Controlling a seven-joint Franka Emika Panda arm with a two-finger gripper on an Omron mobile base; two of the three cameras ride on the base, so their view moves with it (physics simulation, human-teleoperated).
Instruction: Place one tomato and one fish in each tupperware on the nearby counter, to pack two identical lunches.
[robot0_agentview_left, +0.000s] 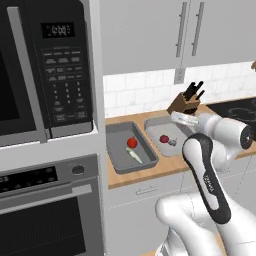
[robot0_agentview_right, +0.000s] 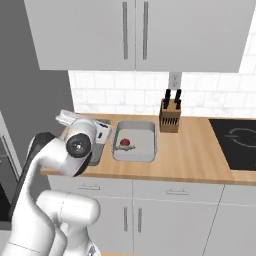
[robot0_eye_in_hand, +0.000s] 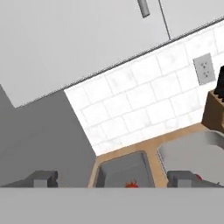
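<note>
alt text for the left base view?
Two grey containers on a wooden counter: the darker tupperware holds a tomato and a fish; the lighter tupperware a tomato and a small grey item. White arm in front.

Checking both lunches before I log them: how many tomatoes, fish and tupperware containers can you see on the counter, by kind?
Tomatoes: 2, one in the darker tupperware, one in the lighter.
Fish: 2, one in the darker tupperware, one in the lighter, small and hard to make out.
Tupperware: 2, darker and lighter.
Total: 6
</note>
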